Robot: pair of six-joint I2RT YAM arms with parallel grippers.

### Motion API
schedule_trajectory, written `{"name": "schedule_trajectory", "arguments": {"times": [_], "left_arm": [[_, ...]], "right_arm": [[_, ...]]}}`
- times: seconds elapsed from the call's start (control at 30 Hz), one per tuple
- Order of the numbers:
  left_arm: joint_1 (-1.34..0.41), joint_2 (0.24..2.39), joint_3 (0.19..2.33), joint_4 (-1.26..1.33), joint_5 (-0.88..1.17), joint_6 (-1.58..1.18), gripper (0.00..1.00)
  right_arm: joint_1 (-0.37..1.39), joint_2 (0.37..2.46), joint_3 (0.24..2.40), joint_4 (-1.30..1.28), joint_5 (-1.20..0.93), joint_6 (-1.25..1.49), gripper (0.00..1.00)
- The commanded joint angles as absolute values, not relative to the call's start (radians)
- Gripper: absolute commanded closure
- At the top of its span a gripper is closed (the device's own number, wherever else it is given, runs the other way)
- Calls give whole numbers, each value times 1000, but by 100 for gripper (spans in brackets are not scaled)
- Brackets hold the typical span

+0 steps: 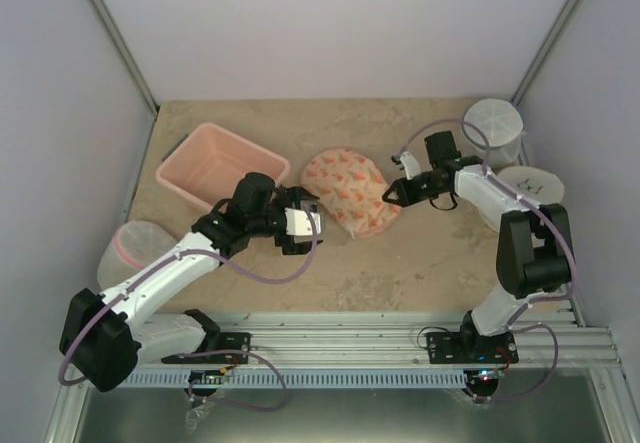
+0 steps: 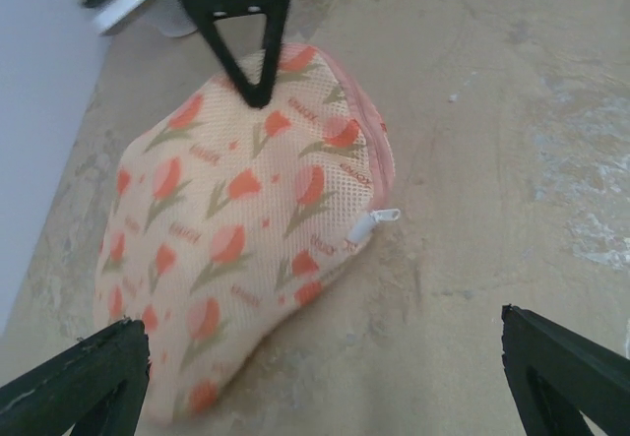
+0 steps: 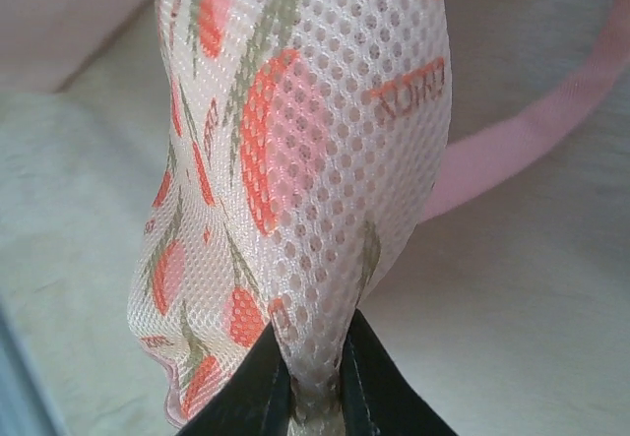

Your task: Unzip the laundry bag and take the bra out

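Observation:
The laundry bag [image 1: 345, 191] lies zipped in the middle of the table, cream mesh with orange-red flower print and pink edging. My right gripper [image 1: 393, 193] is shut on its right edge and pinches the mesh [image 3: 315, 259] between both fingers [image 3: 258, 397]; the pink loop [image 3: 522, 131] shows behind. My left gripper [image 1: 308, 225] is open and empty just left of the bag. In the left wrist view [image 2: 325, 367] it hovers near the bag [image 2: 236, 210], with the white zipper pull [image 2: 374, 224] ahead and the right fingers [image 2: 246, 32] at the far edge. The bra is hidden.
A pink plastic tub [image 1: 215, 168] stands at the back left. Two round white mesh containers [image 1: 495, 128] [image 1: 530, 183] stand at the back right by the right arm. Another mesh container [image 1: 140, 248] sits at the left edge. Walls enclose three sides of the table.

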State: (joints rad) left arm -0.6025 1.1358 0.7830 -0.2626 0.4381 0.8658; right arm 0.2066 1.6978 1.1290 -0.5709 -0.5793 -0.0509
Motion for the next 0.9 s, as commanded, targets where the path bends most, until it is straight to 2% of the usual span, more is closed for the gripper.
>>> {"name": "schedule_trajectory", "arguments": {"times": [0.0,0.3,0.57,0.73,0.87], "left_arm": [[-654,1143,742,-250,425,1020,1],[-680,1130,622,-60,376,1090,1],[-686,1122,500,320,252,1166,1],[-686,1115,481,375,257,1150,1],[-686,1107,493,378,290,1102,9]], "right_arm": [[267,1626,1193,-694,-774,-122,99],[289,1535,1257,-794,-968,-105,100],[320,1511,1256,-823,-1002,-133,99],[321,1512,1270,-828,-1026,-147,99],[321,1517,1273,-830,-1025,-153,99]]}}
